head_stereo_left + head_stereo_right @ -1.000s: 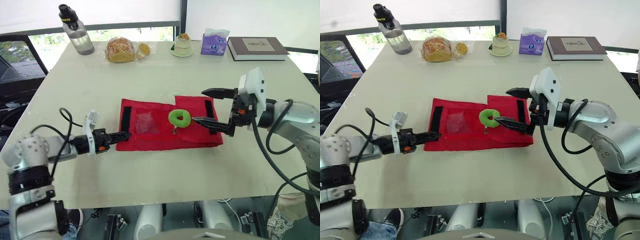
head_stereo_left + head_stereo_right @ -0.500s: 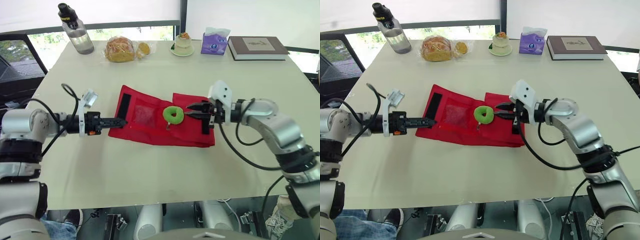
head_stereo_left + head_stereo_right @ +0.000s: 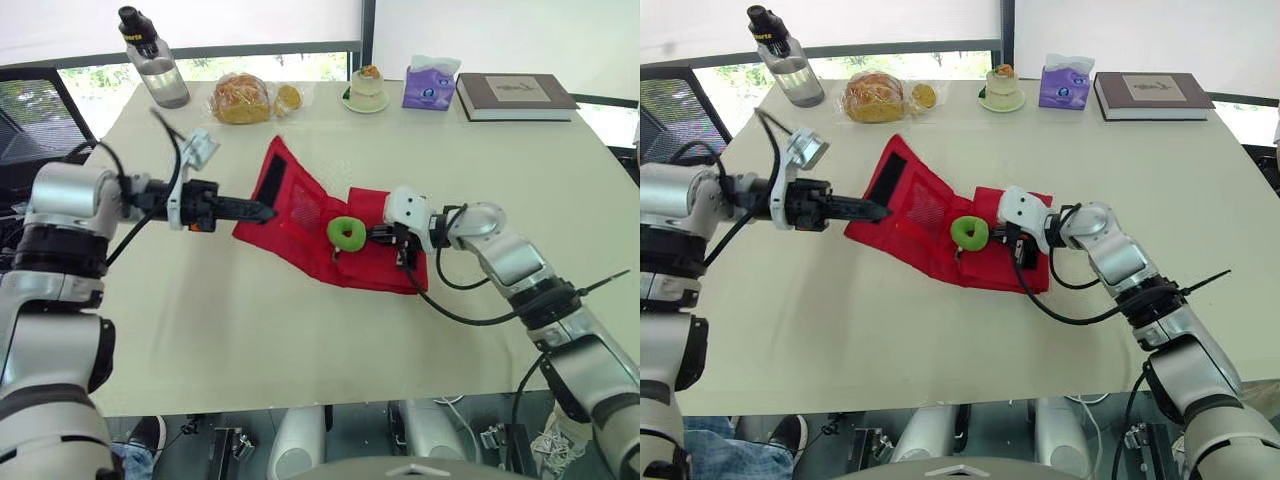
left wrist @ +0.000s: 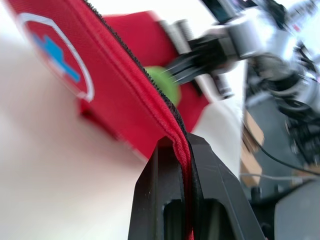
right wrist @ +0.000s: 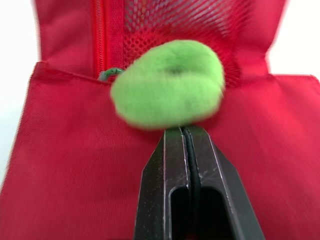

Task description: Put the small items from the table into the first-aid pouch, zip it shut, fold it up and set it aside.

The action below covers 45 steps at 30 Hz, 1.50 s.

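The red first-aid pouch (image 3: 300,215) lies open at mid-table, its left half raised off the table and tilted. My left gripper (image 3: 268,211) is shut on that raised left edge; the left wrist view shows the red edge (image 4: 150,95) running between the fingers (image 4: 150,200). A fuzzy green ring (image 3: 347,234) rests on the pouch beside the mesh pocket (image 5: 200,20). My right gripper (image 3: 374,235) is shut, low over the flat right half. Its tips (image 5: 182,129) touch the ring's (image 5: 167,82) near edge, with nothing seen between the pads.
Along the far edge stand a water bottle (image 3: 150,58), a bag of bread (image 3: 240,99), a small dessert on a saucer (image 3: 365,90), a purple tissue pack (image 3: 428,85) and a book (image 3: 513,96). Bare table (image 3: 250,330) lies in front of the pouch.
My left gripper rose and moved away from me, lifting the pouch's left edge. My right gripper went from wide open to shut and slid left up against the green ring.
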{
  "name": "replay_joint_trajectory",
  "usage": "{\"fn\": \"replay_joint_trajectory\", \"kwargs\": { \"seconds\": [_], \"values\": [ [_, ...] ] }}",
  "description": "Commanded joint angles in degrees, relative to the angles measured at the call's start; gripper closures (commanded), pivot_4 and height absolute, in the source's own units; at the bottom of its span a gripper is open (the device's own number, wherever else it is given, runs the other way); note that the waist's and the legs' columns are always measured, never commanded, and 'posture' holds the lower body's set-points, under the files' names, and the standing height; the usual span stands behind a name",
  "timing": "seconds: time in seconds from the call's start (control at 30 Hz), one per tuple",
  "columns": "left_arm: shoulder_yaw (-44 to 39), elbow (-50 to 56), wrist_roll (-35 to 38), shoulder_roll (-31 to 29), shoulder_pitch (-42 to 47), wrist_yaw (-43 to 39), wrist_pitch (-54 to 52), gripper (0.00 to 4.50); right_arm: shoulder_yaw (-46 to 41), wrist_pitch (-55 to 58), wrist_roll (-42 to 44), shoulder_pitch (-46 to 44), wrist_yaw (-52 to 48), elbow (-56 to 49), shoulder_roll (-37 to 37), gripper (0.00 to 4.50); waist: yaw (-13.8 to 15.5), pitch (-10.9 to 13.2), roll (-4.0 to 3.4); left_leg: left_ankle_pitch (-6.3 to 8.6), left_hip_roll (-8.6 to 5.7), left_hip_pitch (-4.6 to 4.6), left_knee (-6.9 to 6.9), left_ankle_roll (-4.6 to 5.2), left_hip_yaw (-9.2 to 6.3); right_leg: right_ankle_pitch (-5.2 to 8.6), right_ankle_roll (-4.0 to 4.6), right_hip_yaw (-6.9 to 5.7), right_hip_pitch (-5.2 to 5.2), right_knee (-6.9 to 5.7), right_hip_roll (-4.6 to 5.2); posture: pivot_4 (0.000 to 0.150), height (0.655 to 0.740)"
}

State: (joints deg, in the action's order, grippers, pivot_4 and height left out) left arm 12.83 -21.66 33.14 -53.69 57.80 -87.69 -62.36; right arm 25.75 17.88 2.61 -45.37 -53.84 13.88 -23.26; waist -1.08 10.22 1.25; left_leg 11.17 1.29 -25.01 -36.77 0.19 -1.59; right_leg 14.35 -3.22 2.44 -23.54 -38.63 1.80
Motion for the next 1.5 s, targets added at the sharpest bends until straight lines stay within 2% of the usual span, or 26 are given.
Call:
{"fn": "replay_joint_trajectory", "kwargs": {
  "seconds": [0.03, 0.13, 0.33, 0.47, 0.63, 0.87, 1.0, 1.23, 1.33, 1.37, 1.4, 1.43, 1.5],
  "values": [
    [-0.75, 3.69, 2.26, 0.63, 2.14, -4.26, -0.77, 4.5, 0.98, 1.0, -2.87, 0.27, 0.47, 3.34, 0.96, 4.45, -0.34, 0.0, 0.0, 0.0, 0.0, 0.01, 0.0, 0.0, 0.0, 0.0, 0.0, 0.01, 0.0, -0.03, 0.0, 0.15, 0.7332],
    [-0.24, 5.36, 1.81, 2.41, 2.24, -4.14, 0.86, 4.5, 0.77, 0.76, -3.34, 0.09, 0.38, 4.14, 2.16, 4.45, -0.98, 0.0, 0.0, 0.0, 0.0, 0.06, 0.01, 0.0, -0.03, 0.01, 0.02, 0.01, 0.0, -0.19, -0.01, 0.15, 0.7332],
    [0.47, 6.09, 0.48, 10.05, 3.78, -0.76, 4.17, 4.5, -1.76, 0.5, -3.01, 0.17, 1.19, 5.68, 4.37, 4.45, -1.14, 0.0, 0.0, 0.0, -0.02, 0.09, -0.01, 0.0, -0.08, 0.02, 0.03, -0.02, 0.04, -0.22, -0.01, 0.15, 0.7332],
    [1.21, 4.14, -1.45, 11.92, 4.04, -1.19, 6.26, 4.5, -5.22, 0.71, -1.53, 0.42, 2.65, 5.02, 5.07, 4.45, -1.39, 0.0, -0.01, 0.0, 0.0, 0.15, 0.06, 0.0, -0.06, 0.02, 0.04, 0.02, 0.02, -0.25, -0.06, 0.15, 0.7332],
    [1.5, 2.86, -2.51, 12.83, 3.89, -1.94, 7.6, 4.5, -12.25, 2.41, 4.87, 3.96, 1.6, -1.77, 4.24, 4.45, -0.86, 0.01, -0.01, 0.0, -0.02, 0.08, 0.05, 0.0, -0.11, 0.03, 0.06, -0.03, 0.02, -0.24, -0.04, 0.15, 0.7332],
    [2.65, 4.02, -3.62, 13.39, 1.93, -1.86, 9.1, 4.5, -23.53, 12.81, 19.64, 11.12, -1.61, -18.0, -0.02, 4.45, -1.05, 0.04, -0.04, 0.0, -0.05, 0.03, 0.04, 0.0, -0.12, 0.03, 0.05, -0.02, 0.01, -0.23, 0.0, 0.15, 0.7332],
    [4.56, 3.64, -4.96, 15.76, 1.69, -0.86, 9.79, 4.5, -31.11, 9.94, 21.91, 15.97, -2.85, -19.25, -6.55, 4.45, -0.76, 0.04, -0.04, 0.0, -0.05, 0.04, 0.05, 0.0, -0.14, 0.04, 0.05, -0.05, 0.02, -0.22, -0.01, 0.15, 0.7332],
    [5.91, -0.39, -6.96, 20.98, 2.2, 2.47, 9.48, 4.5, -39.55, 3.69, 24.61, 28.02, -8.07, -19.77, -14.47, 4.45, -0.59, 0.04, -0.05, 0.0, -0.07, 0.07, 0.04, 0.01, -0.06, 0.06, 0.01, 0.03, 0.03, -0.22, -0.01, 0.15, 0.7332],
    [5.53, -2.07, -7.79, 23.69, 2.59, 2.89, 11.33, 4.5, -44.34, -1.26, 27.7, 31.94, -11.39, -15.72, -14.78, 3.65, -0.92, 0.06, -0.04, 0.0, -0.07, 0.05, 0.03, 0.01, -0.09, 0.08, -0.02, 0.0, 0.04, -0.21, -0.03, 0.15, 0.7332],
    [5.48, -2.61, -8.19, 24.41, 2.71, 3.0, 12.13, 4.5, -45.11, -2.26, 28.09, 33.03, -12.34, -15.2, -15.15, 3.27, -0.99, 0.06, -0.04, 0.01, -0.07, 0.06, 0.02, 0.01, -0.03, 0.08, -0.03, 0.07, 0.03, -0.21, -0.02, 0.15, 0.7332],
    [5.5, -3.29, -8.63, 25.03, 2.9, 3.12, 12.74, 4.5, -45.48, -2.47, 28.38, 33.79, -12.93, -15.07, -15.6, 2.64, -1.13, 0.06, -0.04, 0.0, -0.07, 0.11, 0.02, 0.01, -0.02, 0.08, -0.03, 0.08, 0.08, -0.2, -0.02, 0.15, 0.7332],
    [5.42, -3.98, -9.02, 25.7, 3.12, 3.22, 13.23, 4.5, -45.87, -2.33, 28.98, 34.42, -13.24, -15.21, -15.94, 2.45, -1.2, 0.06, -0.05, 0.01, -0.06, 0.12, 0.02, 0.01, -0.01, 0.08, -0.03, 0.09, 0.07, -0.21, -0.03, 0.15, 0.7332],
    [5.1, -5.36, -9.54, 26.84, 3.61, 3.38, 13.84, 4.5, -46.17, -2.37, 29.56, 35.24, -13.53, -15.56, -16.38, 1.54, -1.18, 0.06, -0.05, 0.01, -0.06, 0.14, 0.05, 0.01, -0.01, 0.09, -0.03, 0.09, 0.07, -0.22, -0.03, 0.15, 0.7332]
  ]
}}
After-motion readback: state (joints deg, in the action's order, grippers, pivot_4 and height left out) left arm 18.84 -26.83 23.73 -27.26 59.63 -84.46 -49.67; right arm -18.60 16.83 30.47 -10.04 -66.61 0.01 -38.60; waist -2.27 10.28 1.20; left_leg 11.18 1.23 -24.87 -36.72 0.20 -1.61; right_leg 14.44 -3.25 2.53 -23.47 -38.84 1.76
